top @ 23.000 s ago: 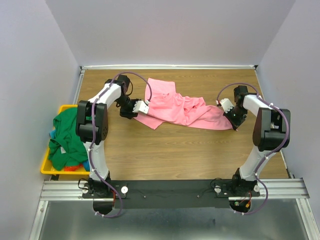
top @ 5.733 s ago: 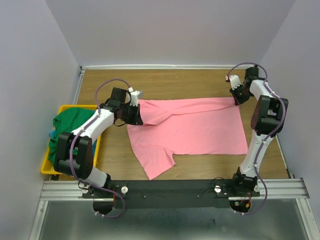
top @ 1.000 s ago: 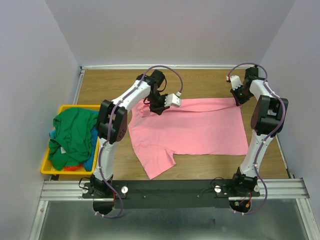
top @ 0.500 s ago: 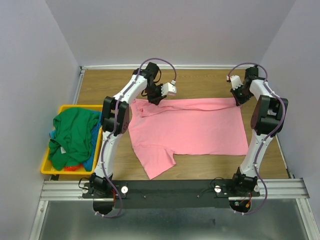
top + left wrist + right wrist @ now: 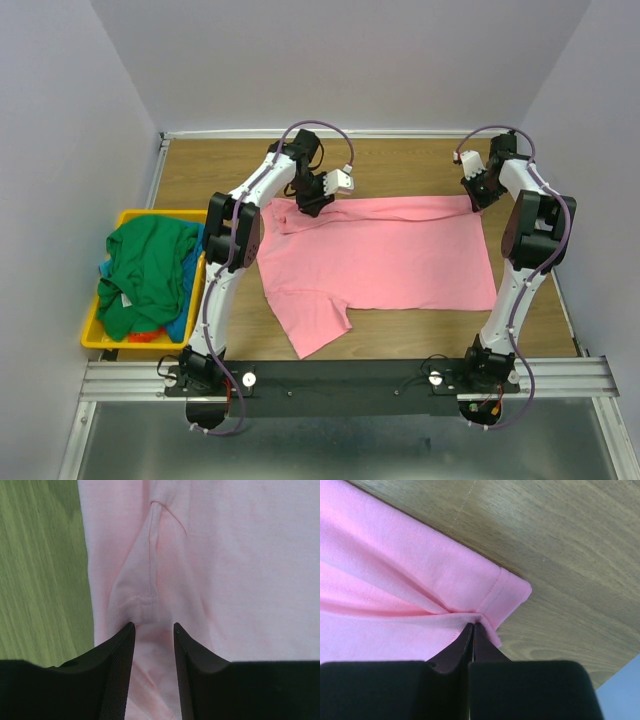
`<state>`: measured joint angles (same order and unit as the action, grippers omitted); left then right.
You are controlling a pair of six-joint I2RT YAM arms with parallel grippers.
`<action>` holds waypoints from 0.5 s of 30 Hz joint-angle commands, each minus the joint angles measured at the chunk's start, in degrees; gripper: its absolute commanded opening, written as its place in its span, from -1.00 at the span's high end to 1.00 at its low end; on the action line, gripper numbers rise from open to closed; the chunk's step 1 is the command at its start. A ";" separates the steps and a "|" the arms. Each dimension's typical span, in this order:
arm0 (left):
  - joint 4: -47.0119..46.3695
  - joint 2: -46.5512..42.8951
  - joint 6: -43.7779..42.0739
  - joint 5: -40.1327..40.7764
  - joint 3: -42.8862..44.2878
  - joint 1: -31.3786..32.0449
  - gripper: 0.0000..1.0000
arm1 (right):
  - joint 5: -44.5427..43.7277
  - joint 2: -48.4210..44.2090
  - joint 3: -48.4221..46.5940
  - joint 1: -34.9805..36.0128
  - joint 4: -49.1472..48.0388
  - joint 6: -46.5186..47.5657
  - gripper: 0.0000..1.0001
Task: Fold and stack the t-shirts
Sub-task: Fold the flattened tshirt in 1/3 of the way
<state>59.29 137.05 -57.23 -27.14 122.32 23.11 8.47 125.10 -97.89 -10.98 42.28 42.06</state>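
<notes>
Moved: over the last second the left gripper (image 5: 313,203) has drawn back toward the far left corner of the pink t-shirt (image 5: 380,250) and its jaws have narrowed. The right gripper (image 5: 478,194) has not budged.
Left gripper: jaws apart, straddling a raised seam ridge in the far sleeve (image 5: 150,575). The cloth lies loose under them and I see nothing held.
Right gripper: jaws together, pinched on the shirt's far right hem corner.
Pink t-shirt: spread nearly flat in the middle of the table (image 5: 420,165), hem to the right. The near sleeve (image 5: 312,325) juts toward the near left, and the far sleeve is rumpled at the far left.
Step in hand: as I read it, about to grip the far sleeve while laying the shirt out, before the first fold.
Doing it well: I'd close fully on that ridge before moving, so the fingers have a firm hold of the sleeve. I'd keep the right pinch on so the far edge stays taut, then check that the sleeve lies flat.
Count, shirts: one pink on the table and one green t-shirt (image 5: 145,275) heaped in the bin. Blue cloth (image 5: 185,322) and orange cloth (image 5: 150,336) show beneath it, but I can't tell how many garments those are.
Count, other: one yellow bin (image 5: 90,338) at the left edge, and two arms.
</notes>
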 commanded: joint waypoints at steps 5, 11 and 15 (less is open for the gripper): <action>-3.39 -0.48 3.00 0.85 0.63 0.35 0.11 | -0.65 2.70 0.42 -0.44 2.19 -0.49 0.86; -3.56 0.67 3.62 1.03 2.48 0.62 0.18 | -0.65 2.96 0.15 -0.44 2.19 -0.67 0.86; -4.27 0.93 4.58 1.30 2.57 0.79 0.31 | -0.47 3.13 -0.20 -0.44 2.19 -0.76 0.86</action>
<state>56.03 137.05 -54.17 -26.61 123.35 23.44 8.47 125.16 -97.97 -10.98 42.30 42.02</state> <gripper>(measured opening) 0.369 0.070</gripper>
